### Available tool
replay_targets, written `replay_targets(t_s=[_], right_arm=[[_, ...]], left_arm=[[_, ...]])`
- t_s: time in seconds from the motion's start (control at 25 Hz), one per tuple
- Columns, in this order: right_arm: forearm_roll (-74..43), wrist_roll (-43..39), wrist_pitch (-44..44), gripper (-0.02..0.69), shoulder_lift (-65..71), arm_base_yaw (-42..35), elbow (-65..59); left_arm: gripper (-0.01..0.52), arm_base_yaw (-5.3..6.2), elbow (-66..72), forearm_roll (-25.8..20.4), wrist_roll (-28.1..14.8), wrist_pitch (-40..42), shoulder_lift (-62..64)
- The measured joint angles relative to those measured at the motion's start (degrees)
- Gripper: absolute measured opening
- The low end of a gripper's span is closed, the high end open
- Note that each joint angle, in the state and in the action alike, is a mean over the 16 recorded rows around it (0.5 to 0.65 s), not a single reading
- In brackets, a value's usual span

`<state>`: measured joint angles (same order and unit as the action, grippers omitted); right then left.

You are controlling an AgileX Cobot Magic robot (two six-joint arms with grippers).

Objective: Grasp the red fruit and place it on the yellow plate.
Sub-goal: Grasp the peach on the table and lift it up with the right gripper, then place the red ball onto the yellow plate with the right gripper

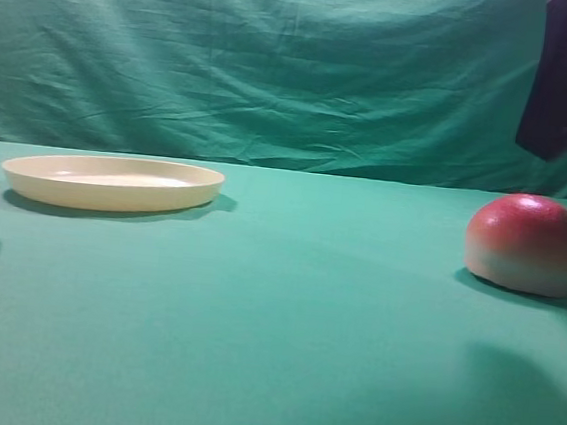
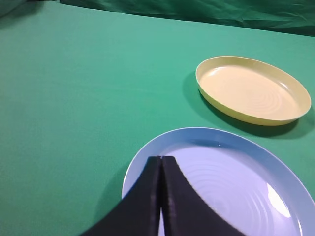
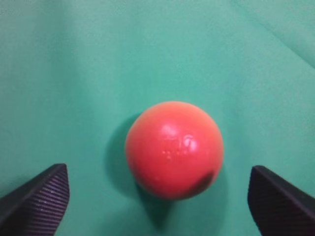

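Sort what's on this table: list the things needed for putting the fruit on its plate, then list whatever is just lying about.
Needed:
- red fruit, sitting on the cloth
- yellow plate, nothing on it
- right gripper, jaws open either side of the fruit

Lying about:
- blue dish, under the left gripper
- green cloth

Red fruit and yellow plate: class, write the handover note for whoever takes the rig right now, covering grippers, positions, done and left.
Left gripper: shut, over the light blue dish, holding nothing.
Right gripper: open wide above the red fruit, fingers either side, not touching it.
Fruit sits on the green cloth at the right; yellow plate is far left, with nothing in it.
Done: the right gripper is lined up over the fruit.
Left: lower, grasp, carry to the plate, release.
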<state>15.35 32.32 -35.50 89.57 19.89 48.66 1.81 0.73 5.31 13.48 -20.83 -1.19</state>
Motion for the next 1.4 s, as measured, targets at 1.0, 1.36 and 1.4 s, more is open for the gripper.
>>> replay_targets(t_s=[1.0, 1.36, 1.4], right_arm=[[4.16, 0.9, -0.65, 0.23, 11.03, 5.22, 24.92], [5.2, 2.48, -0.75, 0.222, 22.2, 15.45, 44.72], [5.24, 2.7, -0.55, 0.222, 23.94, 16.47, 46.48]], left_arm=[[0.0, 0.0, 0.0, 0.0, 0.0, 0.0, 0.0], [0.0, 0.0, 0.0, 0.0, 0.0, 0.0, 0.0], [0.0, 0.0, 0.0, 0.0, 0.0, 0.0, 0.0]])
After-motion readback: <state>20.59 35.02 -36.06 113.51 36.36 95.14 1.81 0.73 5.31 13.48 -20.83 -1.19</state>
